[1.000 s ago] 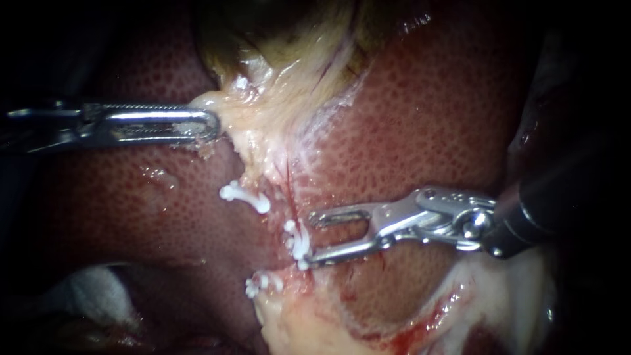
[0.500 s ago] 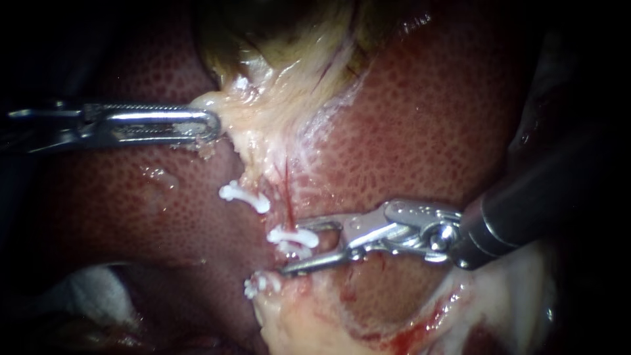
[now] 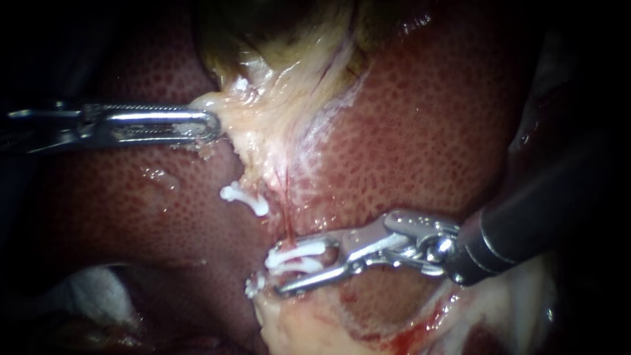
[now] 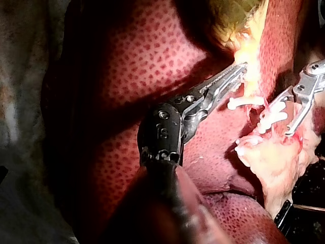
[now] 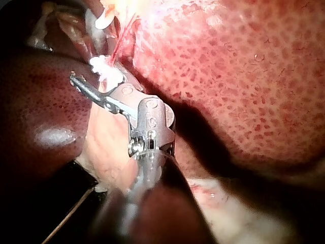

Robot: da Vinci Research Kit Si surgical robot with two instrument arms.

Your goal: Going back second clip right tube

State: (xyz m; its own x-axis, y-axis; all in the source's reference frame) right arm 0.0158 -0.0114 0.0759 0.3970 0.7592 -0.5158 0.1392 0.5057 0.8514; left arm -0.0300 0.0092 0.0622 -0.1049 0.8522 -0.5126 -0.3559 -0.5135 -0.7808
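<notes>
Centrally, has two white, already set clips between the jaws of the right instrument (image 3: pixel 282 268), pincer spread wide and not gripping them, at the lower end of the thin red tube (image 3: pixel 287 213) lying over the liver (image 3: pixel 427 131). Shows another clip (image 3: pixel 244 198) just left of that tube. Farther up, pinches pale tissue (image 3: pixel 227 108) with the left instrument (image 3: pixel 213 126), pincer pressed together on it.

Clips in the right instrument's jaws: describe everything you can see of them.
The clips are white, plastic-looking: two separate ones, one above the other. They sit between the right instrument's jaws, which stand open around them, at the foot of a thin red tube, above a lower clip. Both are already closed.
</notes>
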